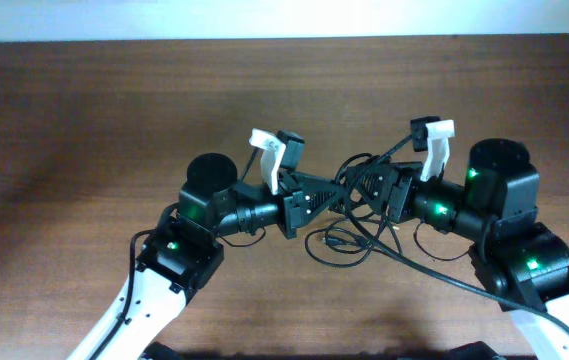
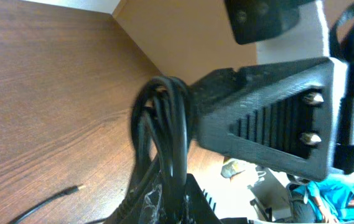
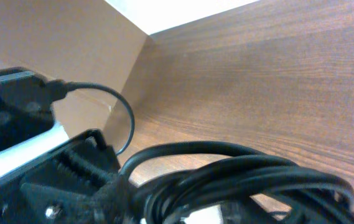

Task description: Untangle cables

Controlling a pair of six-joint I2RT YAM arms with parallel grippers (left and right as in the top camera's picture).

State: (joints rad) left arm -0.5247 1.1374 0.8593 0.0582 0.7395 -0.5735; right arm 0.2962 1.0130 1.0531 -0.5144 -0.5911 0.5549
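Thin glossy black cables (image 2: 164, 143) bunch in tangled loops over the wood-grain worktop (image 1: 84, 120). Left tool (image 1: 340, 193) pinches the cables. Can't tell the right tool's (image 1: 361, 187) state.

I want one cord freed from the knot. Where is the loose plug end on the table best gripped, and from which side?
Probably just behind the plug end, from straight above: it lies flat on the table, clear of the bundle.
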